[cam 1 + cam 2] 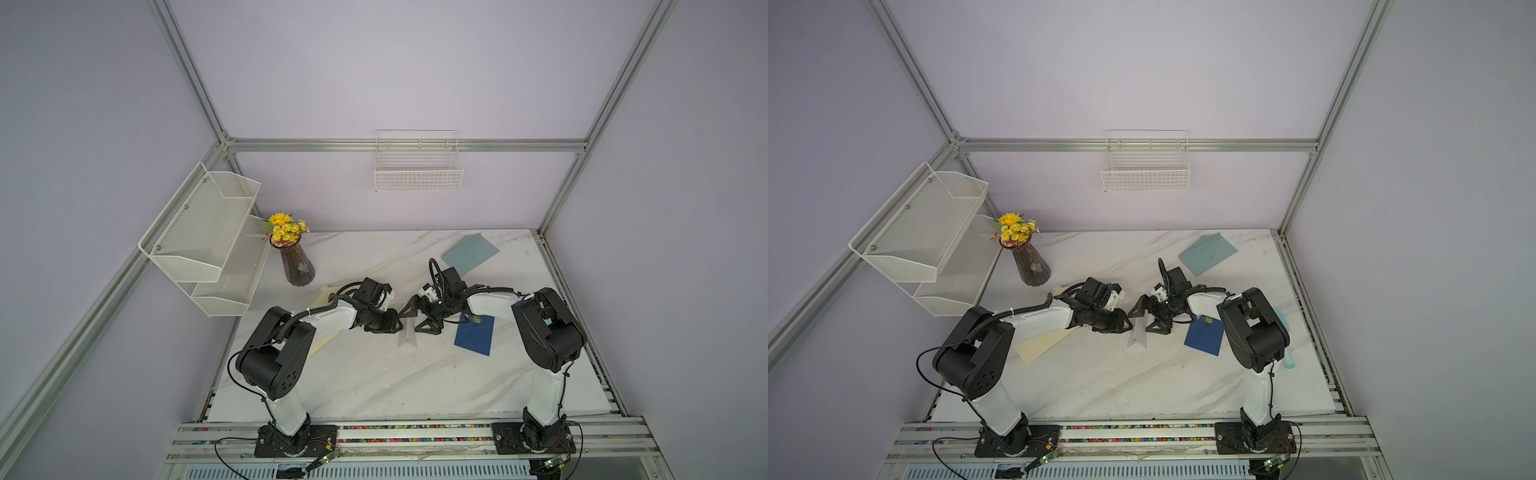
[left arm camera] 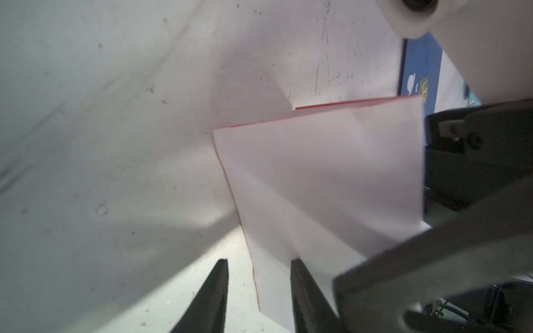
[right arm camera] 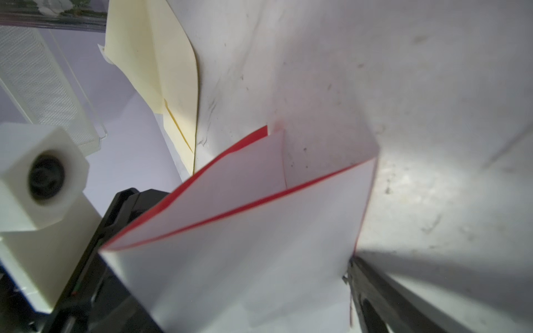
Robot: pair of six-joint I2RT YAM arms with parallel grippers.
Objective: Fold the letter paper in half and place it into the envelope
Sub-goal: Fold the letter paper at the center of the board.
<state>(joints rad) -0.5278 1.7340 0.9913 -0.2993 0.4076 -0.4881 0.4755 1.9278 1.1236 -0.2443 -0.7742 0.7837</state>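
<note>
1. The letter paper (image 1: 406, 338) (image 1: 1138, 337) is sitting near the middle of the desk (image 1: 374, 382) (image 1: 1100, 382). It is bent into a loose V, and its two leaves are standing apart rather than lying flat together.
2. In the wrist views the paper (image 2: 317, 173) (image 3: 245, 259) is showing white faces with a red trim along its edges.
3. The left claw (image 1: 398, 323) (image 1: 1126, 323) is reaching toward the paper from the left. It is partly released: its fingers (image 2: 216, 288) are standing apart with the paper's edge lying in the gap, and neither is pinching it.
4. The right claw (image 1: 417, 319) (image 1: 1148, 319) is spreading wide, with one finger on each side of the paper's far end. It is released and is clamping nothing.
5. In the right wrist view only one finger (image 3: 375, 302) is showing, because the paper is covering the rest.
6. The two claws are facing each other with their tips close together over the paper.
7. A dark blue envelope (image 1: 473, 336) (image 1: 1204, 340) with a small sticker is lying flat just right of the paper, partly under the right arm.
8. A cream envelope (image 1: 320, 336) (image 1: 1038, 347) (image 3: 161, 72) is lying on the left side of the desk, under the left arm.
9. A pale teal envelope (image 1: 469, 253) (image 1: 1207, 253) is lying toward the far right corner, well apart from the paper.
10. A vase of yellow flowers (image 1: 297, 266) (image 1: 1030, 266) is standing at the far left of the desk, beside a white mesh rack (image 1: 208, 237) (image 1: 926, 237).
11. A wire basket (image 1: 417, 174) (image 1: 1145, 174) is hanging on the back wall.
</note>
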